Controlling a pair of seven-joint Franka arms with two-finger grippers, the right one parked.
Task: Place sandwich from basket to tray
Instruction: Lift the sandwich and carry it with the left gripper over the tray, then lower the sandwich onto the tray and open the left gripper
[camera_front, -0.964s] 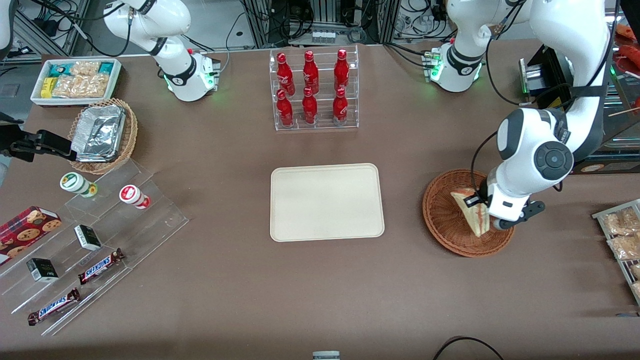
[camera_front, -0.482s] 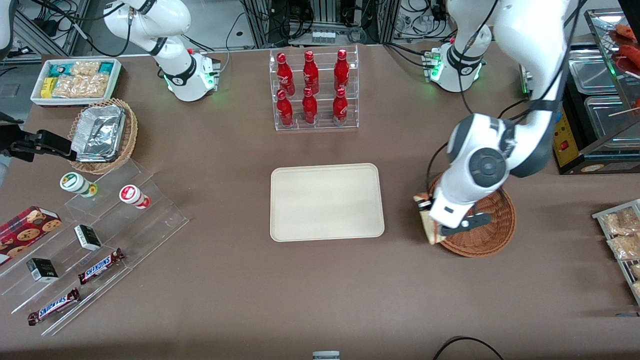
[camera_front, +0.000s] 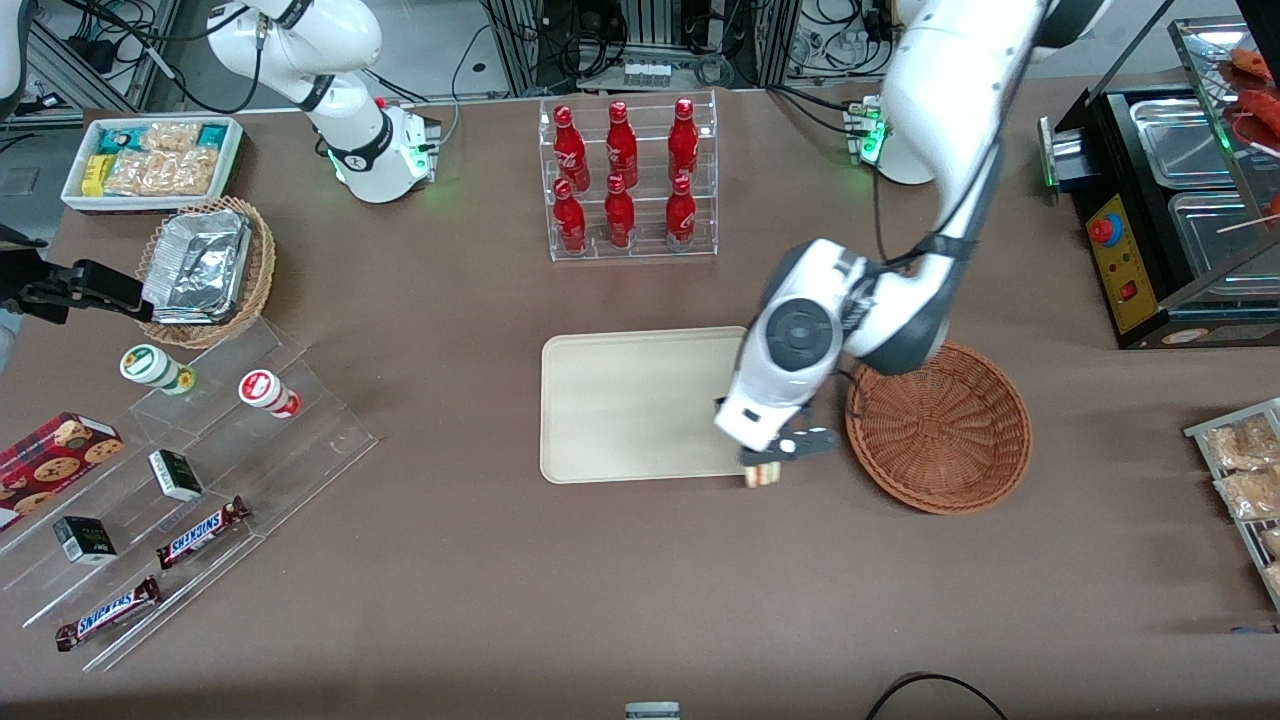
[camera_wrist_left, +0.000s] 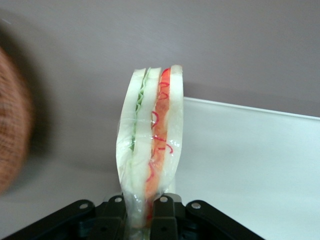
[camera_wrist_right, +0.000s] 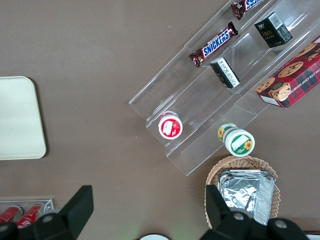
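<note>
The front view looks steeply down on the whole table (camera_front: 420, 600) from high up. The left wrist view sits close above the gripper (camera_wrist_left: 142, 212), facing along the sandwich (camera_wrist_left: 150, 150) toward the tray (camera_wrist_left: 250, 165). The right wrist view looks straight down; its 9 o'clock edge shares that tray with both other views.

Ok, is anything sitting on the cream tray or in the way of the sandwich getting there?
Nothing visible. The tool grips the white triangular sandwich at the flat cream plastic tray's corner nearest the round reddish-brown wicker basket, and the tray surface shows bare.
</note>
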